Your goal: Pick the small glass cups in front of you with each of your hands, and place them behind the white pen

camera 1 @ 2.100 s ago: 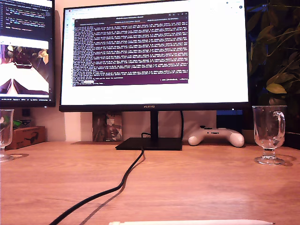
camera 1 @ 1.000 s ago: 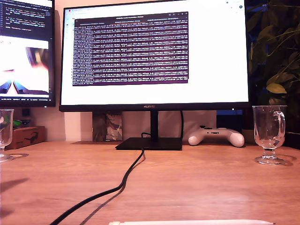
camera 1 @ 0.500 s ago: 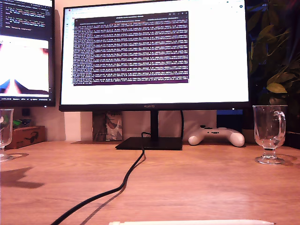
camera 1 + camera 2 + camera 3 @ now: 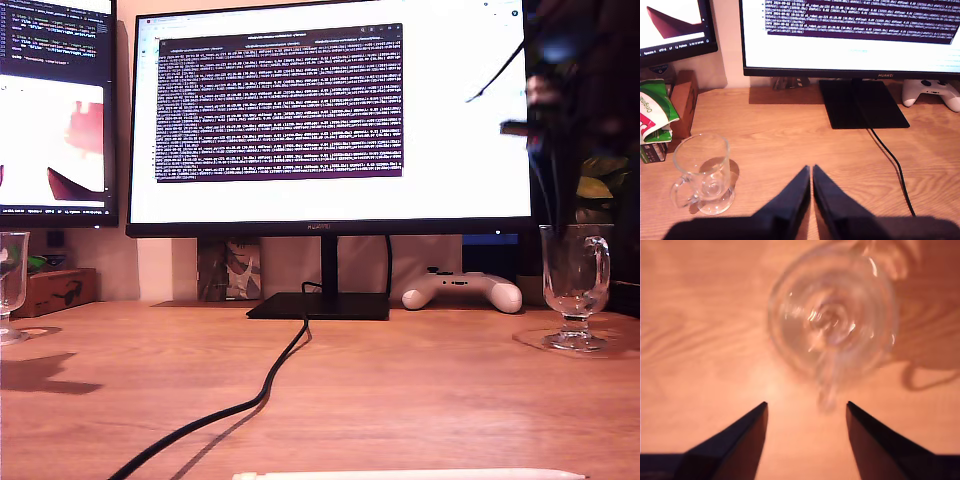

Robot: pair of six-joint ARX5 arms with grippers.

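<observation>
One small glass cup [image 4: 12,285] stands at the exterior view's left edge on the tabletop [image 4: 400,390]; my first gripper [image 4: 812,172] is clenched, tips together and empty, near that cup [image 4: 704,172] but apart from it. The white pen [image 4: 410,474] lies along the exterior view's bottom edge. The other small glass cup [image 4: 575,287] stands upright at that view's right; my second gripper [image 4: 806,407] is spread wide above that cup [image 4: 832,320], holding nothing.

Colours on the desk
Clear glass cups [image 4: 575,282] [image 4: 704,170], white pen [image 4: 410,474], white controller [image 4: 462,292], black cable [image 4: 255,395], orange-brown wood-grain desk [image 4: 420,390], black gripper fingers [image 4: 735,442].
</observation>
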